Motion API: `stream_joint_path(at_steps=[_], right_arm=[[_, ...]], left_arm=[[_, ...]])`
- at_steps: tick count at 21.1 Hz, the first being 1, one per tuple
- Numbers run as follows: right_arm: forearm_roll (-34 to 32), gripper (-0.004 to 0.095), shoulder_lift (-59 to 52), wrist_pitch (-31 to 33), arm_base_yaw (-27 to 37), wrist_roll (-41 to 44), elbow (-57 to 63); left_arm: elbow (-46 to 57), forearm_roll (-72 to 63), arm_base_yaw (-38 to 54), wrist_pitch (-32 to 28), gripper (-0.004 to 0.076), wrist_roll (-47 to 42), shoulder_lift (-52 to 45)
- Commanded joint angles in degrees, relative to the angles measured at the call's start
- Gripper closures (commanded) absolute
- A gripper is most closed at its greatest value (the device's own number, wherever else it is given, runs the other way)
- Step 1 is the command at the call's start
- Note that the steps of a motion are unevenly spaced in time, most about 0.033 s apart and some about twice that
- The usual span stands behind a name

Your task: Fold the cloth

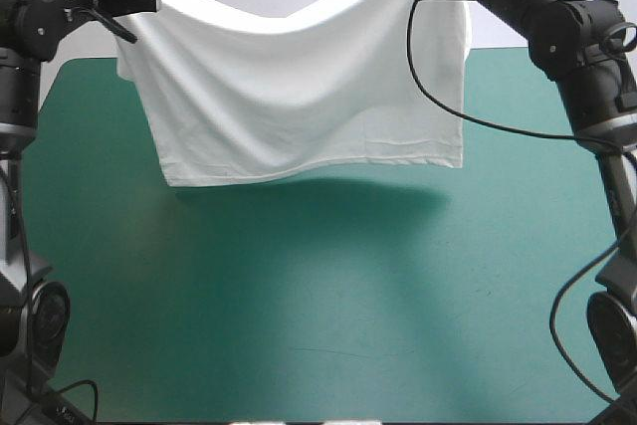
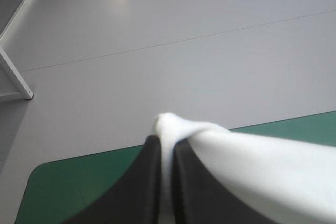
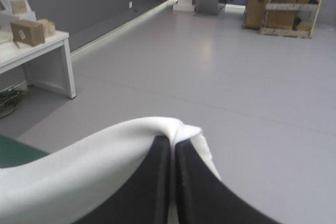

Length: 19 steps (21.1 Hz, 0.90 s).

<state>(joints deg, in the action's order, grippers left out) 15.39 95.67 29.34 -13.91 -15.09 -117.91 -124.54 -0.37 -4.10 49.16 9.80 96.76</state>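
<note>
One white cloth held up in the air over the far half of the teal-green table [image 1: 318, 325], spread as a hanging sheet, top edge sagging in the middle, hem clear of the cover. Upper corners pinched, one by left gripper [image 2: 167, 142], other by right gripper [image 3: 172, 142], each nearly closed with cloth bunched between its black fingers.

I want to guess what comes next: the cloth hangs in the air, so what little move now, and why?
Probably lower the cloth a little, to start laying it down. The left end effector and right end effector each pinch it; it hangs spread, its hem seemingly off the table.
</note>
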Motion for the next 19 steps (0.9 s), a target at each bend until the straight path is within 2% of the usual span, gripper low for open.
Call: stream_joint_path(at_steps=[1, 3, 4, 7, 9, 12, 13, 17, 19], right_arm=[[0.04, 0.0926, 2.25, -10.06, 0.24, -0.63, -7.87], [-0.61, 0.0925, 6.57, -7.83, 0.24, -0.63, -15.4], [-1.15, 0.0926, 8.73, -4.48, 0.24, -0.63, -20.08], [-2.47, 0.0925, 9.66, 0.73, 1.03, 0.59, -23.58], [-4.78, 0.0926, 9.8, 9.56, 3.56, 2.47, -23.58], [-4.97, 0.0925, 10.18, 20.21, 7.5, 7.09, -19.55], [-4.67, 0.0926, 10.18, 25.31, 8.49, 7.2, -17.5], [-3.18, 0.0925, 10.18, 37.72, 9.8, 4.54, -9.62], [-2.16, 0.0925, 9.35, 38.34, 9.8, 4.27, -3.93]], left_arm=[[-4.53, -0.26, 0.14, -9.26, 0.0703, -0.05, 1.81], [-10.01, 0.05, 0.14, -9.26, 0.0703, -0.05, 4.75], [-13.8, 0.05, 0.14, -7.48, 0.0703, -0.05, 6.46], [-16.48, -0.07, 0.14, -4.88, 0.0703, -0.05, 7.68], [-16.23, 0.06, 0.14, -1.54, 0.0703, 0.94, 7.8], [-13.55, 0.37, 0.14, 6.98, 0.0703, 1.62, 8.7], [-11.44, 0.37, 0.14, 11.01, 0.0703, 1.75, 9.4], [-3.94, -0.07, 0.14, 21.63, 0.0705, 4.56, 10.41], [2.88, -0.07, 0.14, 23.13, 0.0705, 4.56, 9.69]])
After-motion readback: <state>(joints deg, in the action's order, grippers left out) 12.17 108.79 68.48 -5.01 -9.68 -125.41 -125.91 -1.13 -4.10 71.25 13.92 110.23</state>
